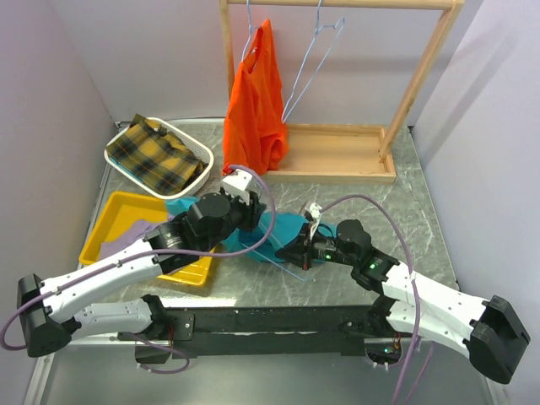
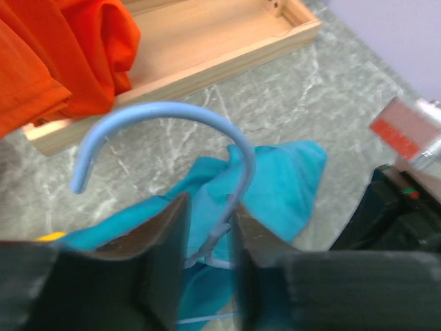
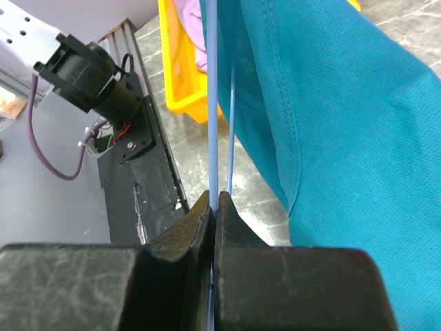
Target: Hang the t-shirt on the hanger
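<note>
Marbled worktop (image 1: 422,194), limp teal shirt (image 2: 282,186), thin stiff hanger (image 2: 165,108).
We judge the shirt light and floppy, so hold the wire: right jaws pinch it, left jaws spread round its neck.

Jaws apart on left end effector (image 2: 210,214), pressed together on right end effector (image 3: 212,205).

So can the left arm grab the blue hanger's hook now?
Probably yes. The neck of the hanger, just below its hook, sits inside the open left gripper, with nothing blocking it. The right gripper is pinched shut on the hanger's wire, which should steady it.
</note>
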